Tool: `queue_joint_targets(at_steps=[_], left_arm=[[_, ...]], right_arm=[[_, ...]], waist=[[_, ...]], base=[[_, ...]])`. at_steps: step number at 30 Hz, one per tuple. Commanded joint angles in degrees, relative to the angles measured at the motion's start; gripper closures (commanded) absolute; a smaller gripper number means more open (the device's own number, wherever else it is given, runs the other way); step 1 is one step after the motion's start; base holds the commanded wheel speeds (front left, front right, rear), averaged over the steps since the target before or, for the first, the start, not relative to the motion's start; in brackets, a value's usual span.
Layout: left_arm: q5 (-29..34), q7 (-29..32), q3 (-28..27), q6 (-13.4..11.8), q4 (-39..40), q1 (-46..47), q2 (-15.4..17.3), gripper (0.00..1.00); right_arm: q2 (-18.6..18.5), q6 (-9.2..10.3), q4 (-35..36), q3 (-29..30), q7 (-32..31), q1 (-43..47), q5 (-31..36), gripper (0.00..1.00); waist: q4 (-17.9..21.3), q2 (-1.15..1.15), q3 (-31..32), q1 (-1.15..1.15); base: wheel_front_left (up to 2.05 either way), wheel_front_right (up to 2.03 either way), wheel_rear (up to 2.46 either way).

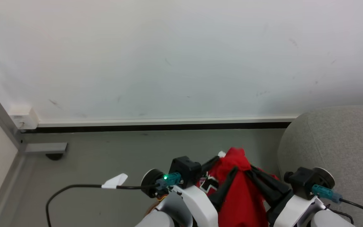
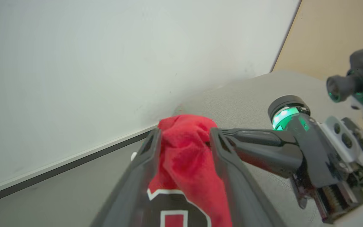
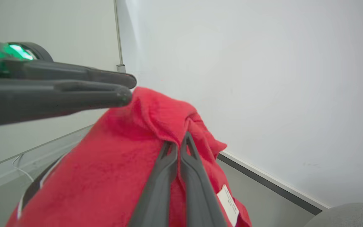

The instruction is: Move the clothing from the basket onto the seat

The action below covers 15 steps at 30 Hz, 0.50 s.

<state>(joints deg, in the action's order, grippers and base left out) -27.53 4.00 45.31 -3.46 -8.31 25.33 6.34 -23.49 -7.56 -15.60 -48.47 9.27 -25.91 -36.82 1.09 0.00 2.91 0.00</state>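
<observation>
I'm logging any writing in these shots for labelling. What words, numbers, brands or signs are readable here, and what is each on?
Black, white-outlined lettering on the red clothing: only a cut-off piece shows, perhaps part of a digit; not readable.
White care tag on the clothing: print too small and blurred to read.
White tab on the black cable: no legible writing.
No full word or number can be read.
</observation>
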Motion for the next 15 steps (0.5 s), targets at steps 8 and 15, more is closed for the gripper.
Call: queue_joint_targets(at_steps=[8,15], left_arm=[[0.9,-1.0,0.6,-0.2,-1.5,-1.5,0.9,0.0],[0.5,-1.6,0.8,-0.5,-1.9,-1.6,0.8,0.0]], right_arm=[[-1.5,0.13,-0.1,2.5,1.4,-0.7,-0.8,1.0],[-2.3,0.14,0.8,3.9,1.1,-0.3,-0.2,1.0]], waist=[[1.1,0.0,0.0,0.0],[2.4,0.0,0.1,0.0]], base=[[0.0,0.0,0.0],[0.0,0.0,0.0]])
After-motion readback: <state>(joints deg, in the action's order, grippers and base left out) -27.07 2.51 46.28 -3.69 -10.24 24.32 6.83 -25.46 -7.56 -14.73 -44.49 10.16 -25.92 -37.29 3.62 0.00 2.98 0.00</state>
